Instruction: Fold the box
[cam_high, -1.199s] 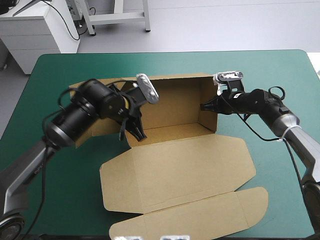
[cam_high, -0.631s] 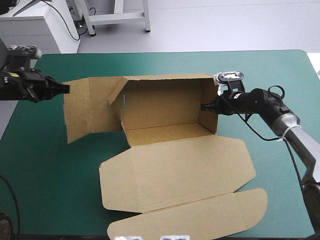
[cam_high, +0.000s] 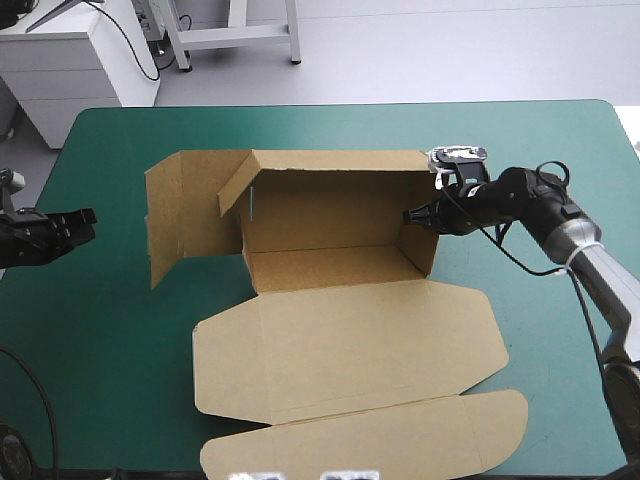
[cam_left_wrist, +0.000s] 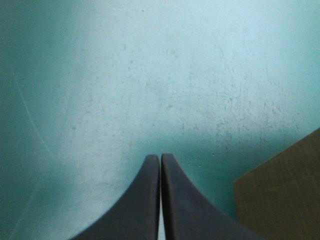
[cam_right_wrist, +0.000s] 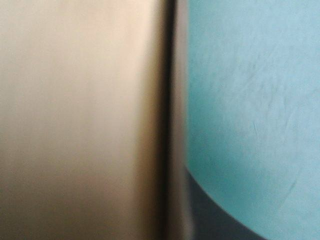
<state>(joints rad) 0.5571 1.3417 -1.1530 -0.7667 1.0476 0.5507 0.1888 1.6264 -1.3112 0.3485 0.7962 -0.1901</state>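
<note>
The brown box (cam_high: 330, 215) lies mid-table with its back wall and right wall raised. Its left side panel (cam_high: 190, 215) is splayed outward, with a small flap leaning at the corner. The lid (cam_high: 350, 340) lies flat toward the front edge. My right gripper (cam_high: 408, 215) is at the right wall, shut on it. In the right wrist view the wall (cam_right_wrist: 85, 120) fills one side, and one black finger (cam_right_wrist: 212, 217) shows outside it. My left gripper (cam_high: 88, 219) is shut and empty near the table's left edge, apart from the box. Its tips (cam_left_wrist: 160, 159) are over the cover, with a board corner (cam_left_wrist: 282, 192) beside them.
The lid's tuck flap (cam_high: 370, 440) reaches almost to the front edge. The teal-green cover (cam_high: 110, 350) shows bare at the left of the box, where my left arm comes in, and along the far edge.
My left arm has pulled away from the box's left side to the table's left edge. The left panel now stands splayed outward. My right gripper has stayed at the right wall.
</note>
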